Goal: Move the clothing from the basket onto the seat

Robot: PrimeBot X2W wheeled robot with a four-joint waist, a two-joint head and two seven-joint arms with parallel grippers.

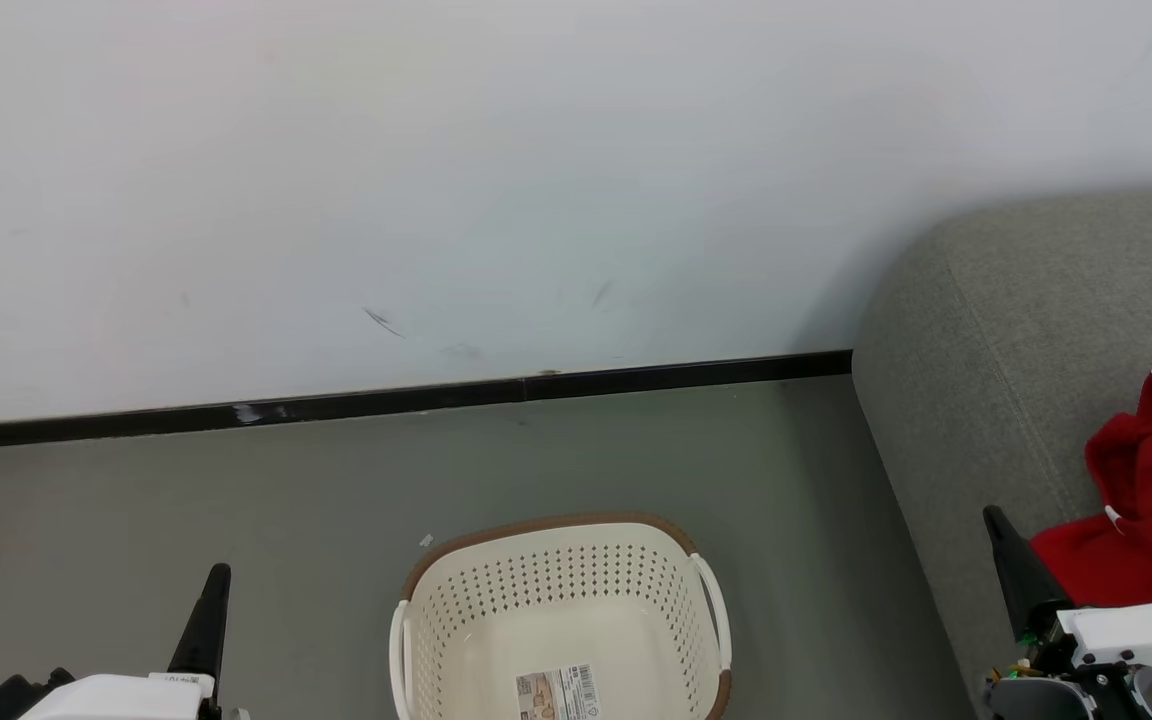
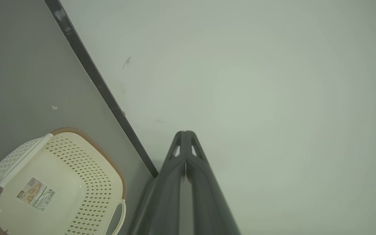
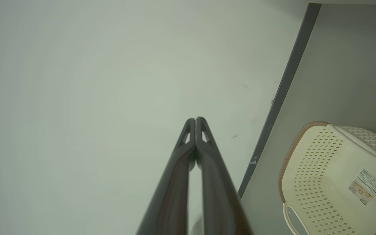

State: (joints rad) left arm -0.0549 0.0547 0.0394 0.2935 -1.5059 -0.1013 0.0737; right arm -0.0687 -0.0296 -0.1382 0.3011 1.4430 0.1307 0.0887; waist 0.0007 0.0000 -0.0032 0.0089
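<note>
a pale wall [image 1: 436, 150] and grey floor [image 1: 186, 500] frame the scene. the grey seat [image 1: 1016, 330] rises at the right, and the red clothing [image 1: 1151, 470], with a sliver of white trim, lies heaped on its cushion. the cream basket [image 1: 556, 522] stands on the floor well apart from the seat, with nothing on its bottom but a label sticker [image 1: 558, 692]. the left gripper [image 1: 217, 580] hangs beside the basket and the right gripper [image 1: 994, 520] rises just beside the red heap. both have their fingers pressed together and hold nothing. the transfer is still to be done. the job now is to move the clothing into the basket: check the basket's near corner, which the head view cuts off, and bring the right arm in to grip the fabric's edge.
</note>
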